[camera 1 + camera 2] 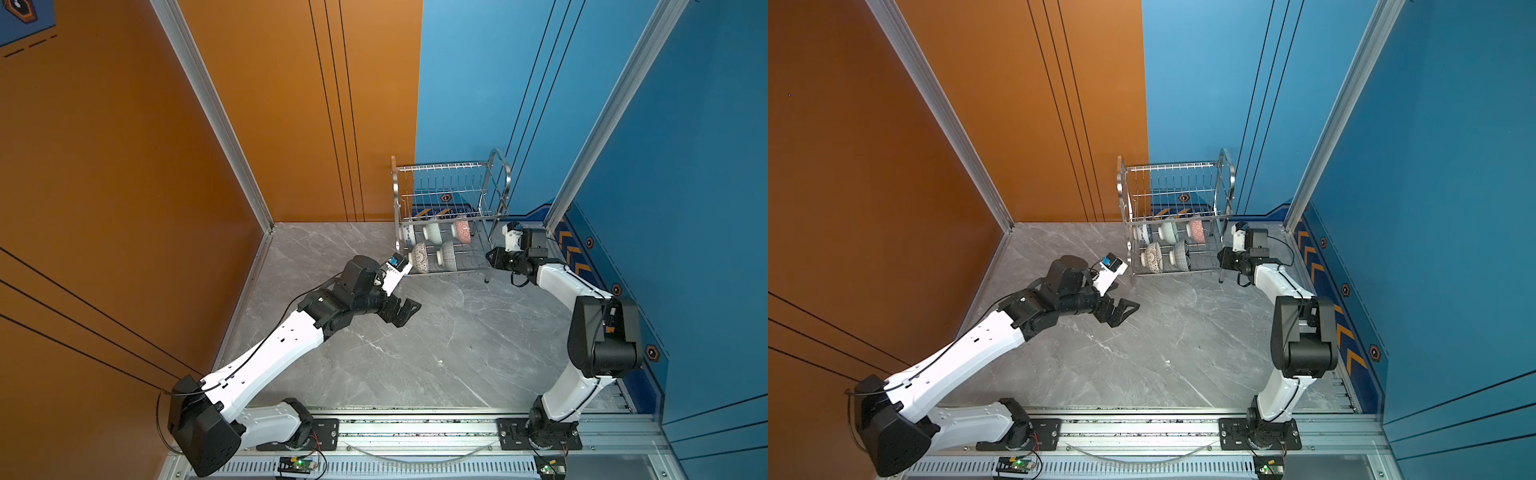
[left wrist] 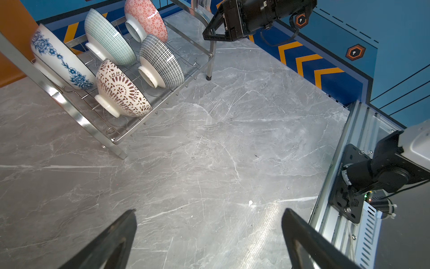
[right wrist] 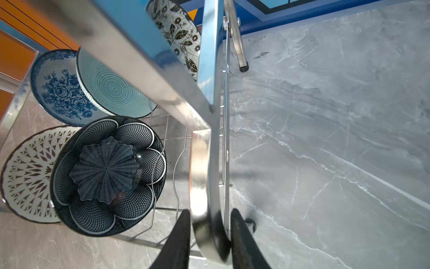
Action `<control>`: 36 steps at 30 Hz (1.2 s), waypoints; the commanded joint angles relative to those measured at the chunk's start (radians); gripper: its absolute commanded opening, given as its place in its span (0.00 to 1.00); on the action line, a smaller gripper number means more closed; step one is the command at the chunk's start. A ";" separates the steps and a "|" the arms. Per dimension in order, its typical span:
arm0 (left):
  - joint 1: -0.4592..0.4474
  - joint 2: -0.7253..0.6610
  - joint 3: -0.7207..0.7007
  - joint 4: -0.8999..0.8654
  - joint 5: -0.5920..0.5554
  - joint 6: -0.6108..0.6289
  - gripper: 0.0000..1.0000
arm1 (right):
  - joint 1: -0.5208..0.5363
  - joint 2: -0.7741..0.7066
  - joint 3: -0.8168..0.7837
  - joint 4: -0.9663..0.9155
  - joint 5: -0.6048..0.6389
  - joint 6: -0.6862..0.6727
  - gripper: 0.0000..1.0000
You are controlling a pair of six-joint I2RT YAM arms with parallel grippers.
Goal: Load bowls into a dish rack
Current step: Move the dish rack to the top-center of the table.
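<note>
The steel dish rack (image 1: pixel 500 166) (image 1: pixel 1225 166) stands at the table's back right. Several bowls stand on edge in its lower tier: blue-floral (image 2: pixel 60 58), mint green (image 2: pixel 107 37), reddish outside with leaf pattern inside (image 3: pixel 179 30), white lattice (image 2: pixel 123 90) and navy petal (image 3: pixel 107 174). My right gripper (image 1: pixel 490 255) (image 3: pixel 210 212) is at the rack's right side, its two fingers pressed on either side of the arched side frame (image 3: pixel 202 163). In front of the rack's left end, my left gripper (image 1: pixel 409 314) (image 2: pixel 209 210) hangs wide open and empty over bare marble.
The grey marble table (image 1: pixel 415 353) is walled by an orange panel (image 1: pixel 124 166) on the left and blue panels (image 1: pixel 685 166) behind and on the right. An aluminium rail (image 1: pixel 415 428) with both arm bases runs along the front edge.
</note>
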 commanded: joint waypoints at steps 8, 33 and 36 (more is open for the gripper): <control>-0.011 0.004 -0.010 0.008 -0.001 0.023 0.98 | 0.044 0.012 0.030 -0.027 -0.027 0.008 0.25; -0.017 -0.008 -0.012 0.008 -0.004 0.023 0.98 | 0.093 -0.050 -0.017 -0.018 -0.052 0.072 0.26; -0.019 -0.013 -0.011 0.008 -0.007 0.024 0.98 | 0.082 -0.058 -0.018 -0.020 -0.033 0.069 0.29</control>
